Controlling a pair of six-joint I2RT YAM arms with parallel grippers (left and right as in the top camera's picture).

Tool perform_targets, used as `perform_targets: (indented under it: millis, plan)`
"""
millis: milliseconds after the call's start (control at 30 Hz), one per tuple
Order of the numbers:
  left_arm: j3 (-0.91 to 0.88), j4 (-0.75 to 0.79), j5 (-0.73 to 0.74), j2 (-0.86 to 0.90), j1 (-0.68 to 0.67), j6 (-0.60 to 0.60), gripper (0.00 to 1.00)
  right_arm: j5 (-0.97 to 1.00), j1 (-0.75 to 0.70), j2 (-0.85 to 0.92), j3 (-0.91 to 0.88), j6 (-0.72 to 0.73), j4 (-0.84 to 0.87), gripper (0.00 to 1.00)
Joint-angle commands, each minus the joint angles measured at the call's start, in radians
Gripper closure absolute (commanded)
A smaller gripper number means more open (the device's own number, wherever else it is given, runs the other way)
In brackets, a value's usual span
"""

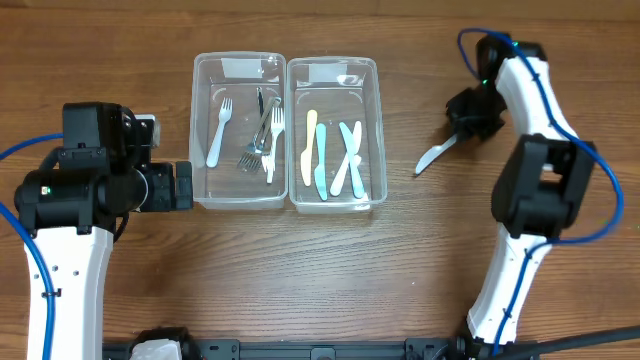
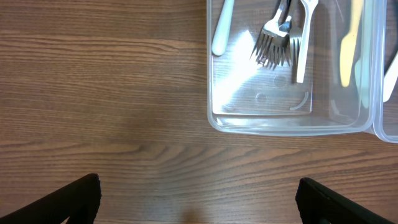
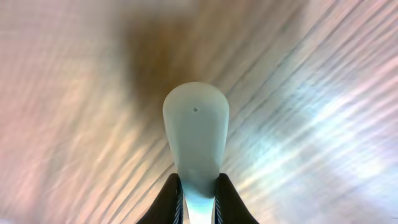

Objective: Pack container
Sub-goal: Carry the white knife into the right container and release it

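Two clear plastic containers stand side by side at the table's back middle. The left container (image 1: 203, 130) holds several forks, white plastic and metal (image 1: 262, 135); it also shows in the left wrist view (image 2: 286, 124). The right container (image 1: 378, 130) holds several plastic knives, yellow, teal and white (image 1: 330, 155). My right gripper (image 1: 462, 133) is shut on a pale plastic knife (image 1: 432, 156), right of the containers; the wrist view shows its rounded end (image 3: 195, 134) between the fingers (image 3: 198, 186). My left gripper (image 1: 184, 186) is open and empty beside the left container's near left corner.
Bare wooden table lies in front of the containers and between them and the right arm. A white object (image 1: 152, 350) sits at the front edge near the left arm's base.
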Motion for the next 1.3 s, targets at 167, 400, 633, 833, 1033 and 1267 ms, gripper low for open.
perform_targets:
  millis: [167,400,633,833,1033,1267]
  plan:
    - [-0.003,0.004,0.016,-0.001,0.000,0.023,0.00,0.025,0.264,-0.463,0.021,-0.214,0.063,0.95]
    - [-0.003,0.002,0.019,-0.001,0.000,0.023,0.00,0.070,0.520,-0.449,0.016,-0.250,0.085,0.92]
    - [-0.003,0.002,0.018,-0.001,0.000,0.023,0.00,0.065,0.578,-0.264,0.016,-0.253,0.067,0.91]
    - [-0.003,0.003,0.018,-0.001,0.000,0.023,0.00,0.051,0.578,-0.142,0.016,-0.324,0.066,0.89]
    - [-0.003,0.003,0.018,-0.001,0.000,0.023,0.00,0.051,0.575,-0.150,0.021,-0.342,0.076,0.15]
    - [-0.003,0.011,0.018,-0.008,0.000,0.023,0.00,0.115,0.521,-0.281,0.021,-0.377,0.075,0.14]
